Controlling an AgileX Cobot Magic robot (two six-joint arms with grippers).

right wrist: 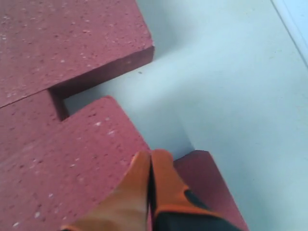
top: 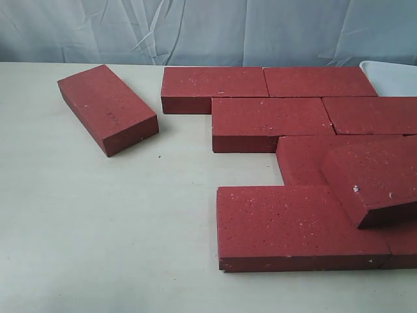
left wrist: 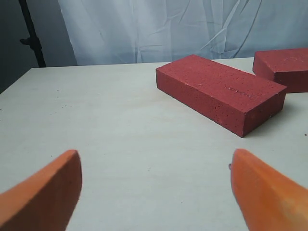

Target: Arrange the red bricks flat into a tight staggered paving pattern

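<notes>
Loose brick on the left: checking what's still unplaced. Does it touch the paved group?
Apart. The exterior view shows a strip of bare table between the loose brick and the nearest paved brick.

Lab-like test setup: pale table [top: 98, 228], draped white backdrop [top: 78, 29].

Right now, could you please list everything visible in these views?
loose brick: one, dark red, alone on the left, angled.
laid bricks: at least six, dark red, flat in staggered rows, right.
top brick: one, dark red, askew upon the laid bricks.
table: one, cream, under everything.
white object: one, far right edge.
cloth backdrop: one, pale, behind the table.
left gripper: one, orange, open, facing the loose brick.
right gripper: one, orange, shut, over the bricks.
</notes>
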